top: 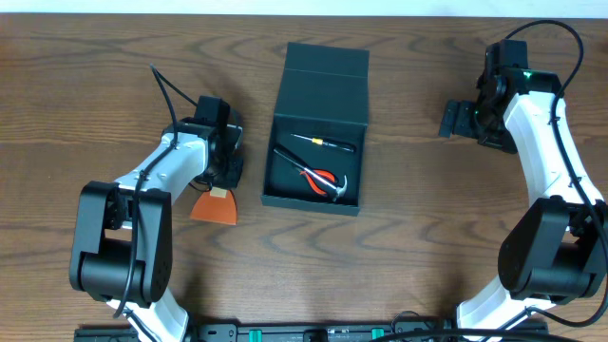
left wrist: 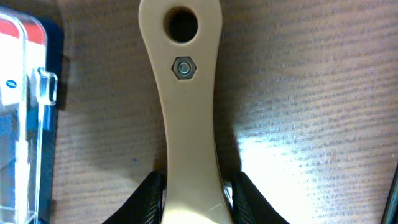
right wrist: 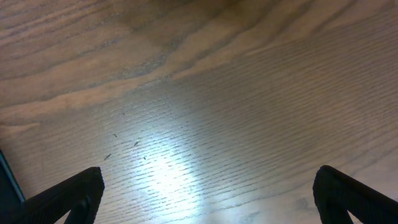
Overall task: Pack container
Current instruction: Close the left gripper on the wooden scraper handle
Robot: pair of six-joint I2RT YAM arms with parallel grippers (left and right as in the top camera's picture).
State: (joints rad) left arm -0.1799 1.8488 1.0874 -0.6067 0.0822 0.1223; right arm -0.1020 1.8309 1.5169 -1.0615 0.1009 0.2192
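Observation:
The container (top: 313, 204) is a dark square box at the table's middle, its flap lid (top: 328, 66) open toward the back. Inside lie a screwdriver (top: 325, 142) and red-handled pliers (top: 323, 178). My left gripper (top: 220, 160) is left of the box, low over the table. In the left wrist view it (left wrist: 194, 200) is shut on the beige handle (left wrist: 186, 112) of a scraper, whose orange blade (top: 215, 206) sticks out toward the front. My right gripper (top: 458, 119) is open and empty over bare wood at the right (right wrist: 208, 205).
A small blue case (left wrist: 25, 118) with a clear lid lies right beside the scraper handle, at the left edge of the left wrist view. The wooden table (top: 427, 237) spreads around the box.

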